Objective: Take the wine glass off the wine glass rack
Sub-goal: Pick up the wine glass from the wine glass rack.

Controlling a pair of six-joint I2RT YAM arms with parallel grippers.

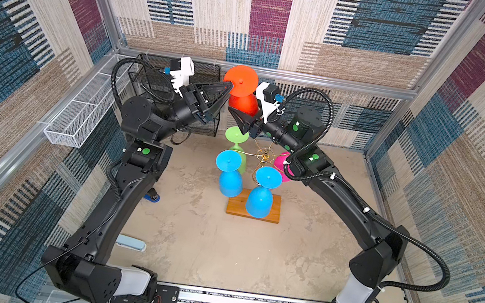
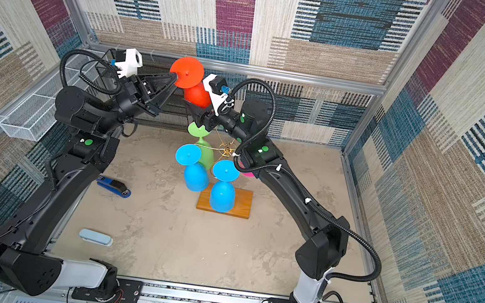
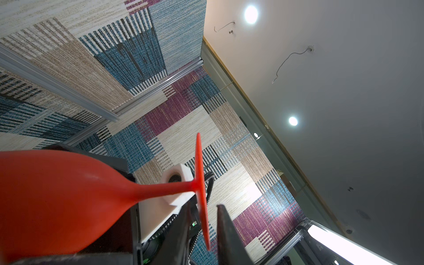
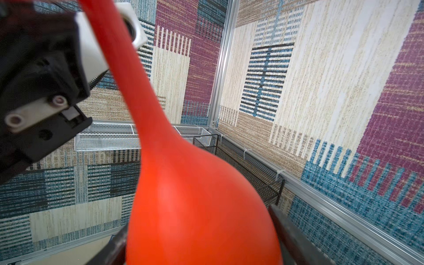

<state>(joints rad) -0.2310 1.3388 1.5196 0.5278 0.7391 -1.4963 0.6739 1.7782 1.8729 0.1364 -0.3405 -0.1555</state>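
An orange-red wine glass (image 1: 241,80) hangs foot-up in the air behind the wine glass rack (image 1: 263,154), clear of its gold wire arms. My right gripper (image 1: 241,109) is shut on the glass's bowl (image 4: 202,206), one finger pressed on each side. My left gripper (image 1: 228,85) is at the rim of the foot (image 3: 200,174). Its jaws stand slightly open, with the foot's edge between them and a gap on either side. The rack stands on a wooden base (image 2: 243,202) and carries two blue glasses (image 1: 231,173), a green one (image 1: 237,135) and a pink one (image 1: 282,162).
A black mesh shelf unit (image 1: 153,79) stands at the back left, right behind my left gripper. A white wire tray (image 1: 82,113) hangs on the left wall. A blue stapler (image 2: 115,186) and a pale blue case (image 2: 95,238) lie on the table by the left arm.
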